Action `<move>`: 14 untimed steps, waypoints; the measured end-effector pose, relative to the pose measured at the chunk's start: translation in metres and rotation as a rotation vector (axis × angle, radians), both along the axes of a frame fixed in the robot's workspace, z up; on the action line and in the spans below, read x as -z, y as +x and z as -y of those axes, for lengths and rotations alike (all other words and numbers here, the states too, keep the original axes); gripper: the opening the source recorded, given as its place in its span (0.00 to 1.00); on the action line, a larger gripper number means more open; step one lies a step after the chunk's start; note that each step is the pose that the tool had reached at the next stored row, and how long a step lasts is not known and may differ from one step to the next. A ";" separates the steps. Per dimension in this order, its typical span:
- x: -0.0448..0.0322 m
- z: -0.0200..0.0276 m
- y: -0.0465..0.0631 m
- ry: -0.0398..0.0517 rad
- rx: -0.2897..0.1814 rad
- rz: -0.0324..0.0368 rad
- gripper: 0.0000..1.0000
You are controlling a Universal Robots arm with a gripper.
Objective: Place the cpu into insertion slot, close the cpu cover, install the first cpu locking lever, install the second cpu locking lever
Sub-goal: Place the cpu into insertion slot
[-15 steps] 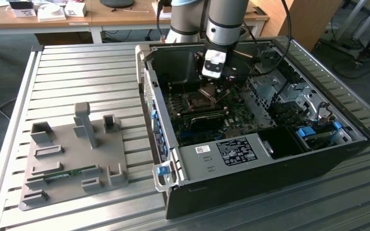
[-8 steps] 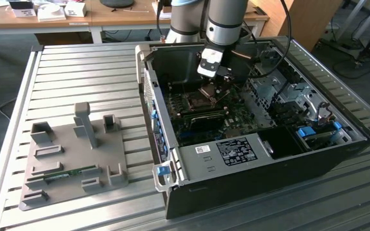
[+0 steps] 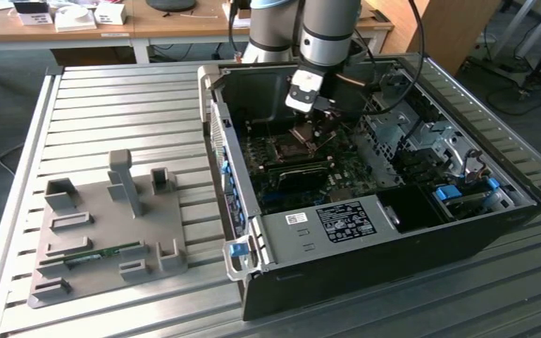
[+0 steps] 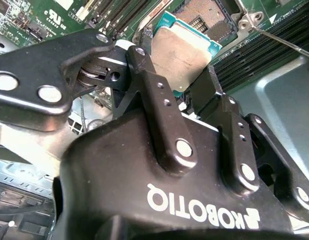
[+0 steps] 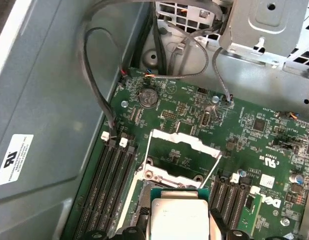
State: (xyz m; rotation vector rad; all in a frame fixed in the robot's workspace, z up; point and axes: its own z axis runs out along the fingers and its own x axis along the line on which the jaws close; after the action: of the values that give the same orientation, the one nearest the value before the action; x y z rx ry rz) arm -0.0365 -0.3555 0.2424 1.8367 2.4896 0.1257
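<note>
The arm [image 3: 332, 32] is a silver-grey tube with a darker grey band at its joint. A white-and-black block [image 3: 306, 90] sits at the wrist. The tool [image 4: 179, 70] is matte black, with a rounded body bearing white lettering. Its flat linked fingers [image 4: 157, 97] are pinned with bright round rivets and dotted with small holes.

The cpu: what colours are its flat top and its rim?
The cpu: silvery-grey top, green rim; clearest in first wrist view.

Exterior view: up high, angled down over whole open computer case [image 3: 346, 271], bit back. First wrist view: close above motherboard [image 5: 184, 107]. Second wrist view: right behind gripper [image 4: 177, 70]. cpu [image 4: 182, 50] shared in both wrist views.
</note>
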 end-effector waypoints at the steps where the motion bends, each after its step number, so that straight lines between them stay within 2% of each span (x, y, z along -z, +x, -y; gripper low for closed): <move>1: 0.0001 0.0000 0.000 -0.0001 0.006 0.0000 0.54; 3: 0.0001 -0.0001 0.000 -0.0001 0.026 -0.0001 0.54; 10: 0.0003 -0.0001 0.000 -0.0001 0.036 0.0001 0.54; 14: 0.0009 -0.0001 -0.001 -0.0001 0.107 0.0000 0.54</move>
State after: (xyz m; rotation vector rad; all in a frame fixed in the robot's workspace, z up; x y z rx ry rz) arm -0.0370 -0.3554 0.2415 1.9642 2.3849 0.1214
